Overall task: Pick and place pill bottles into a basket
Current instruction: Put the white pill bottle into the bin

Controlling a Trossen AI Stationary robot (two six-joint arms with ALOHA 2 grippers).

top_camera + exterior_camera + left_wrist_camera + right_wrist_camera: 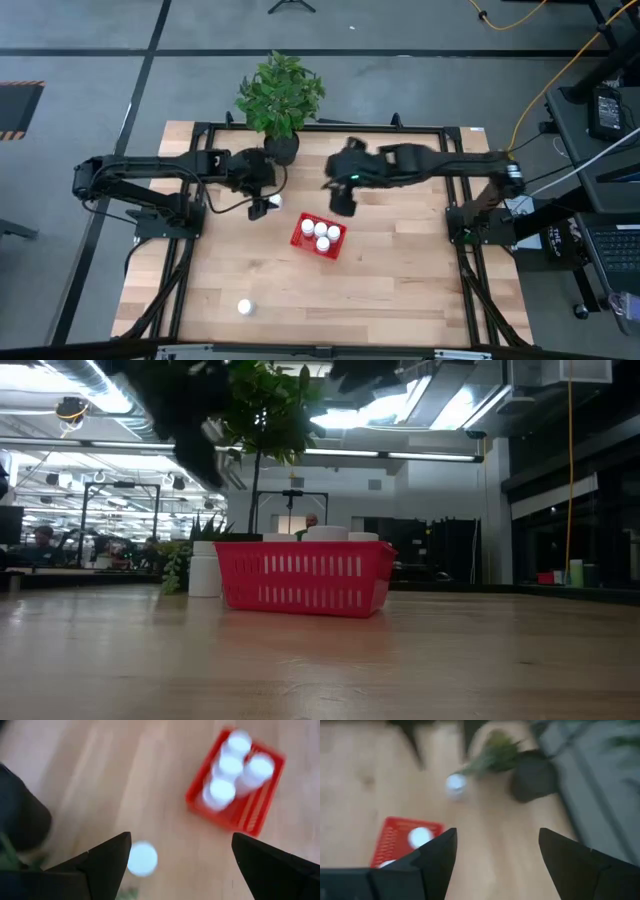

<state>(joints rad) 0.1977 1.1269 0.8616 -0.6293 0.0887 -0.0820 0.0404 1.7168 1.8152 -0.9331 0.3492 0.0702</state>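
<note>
A red mesh basket sits near the middle of a wooden table, turned at a slant so its long axis runs from the far left toward the near right in the overhead view. Four white pill bottles stand upright inside it, caps up, their tops rising just above the rim in the table-level view. A fifth bottle stands upright on the table just beyond the basket's far-left corner, near a potted plant. A sixth bottle stands alone, well apart, toward the table's near left edge.

The left gripper hangs above the table beside the fifth bottle, its fingers spread wide apart with nothing between them. The right gripper hovers just past the basket's far side, its fingers also spread wide and empty.

No writing or brand can be read on the bottles or basket; any labels are probably too blurred to make out.
</note>
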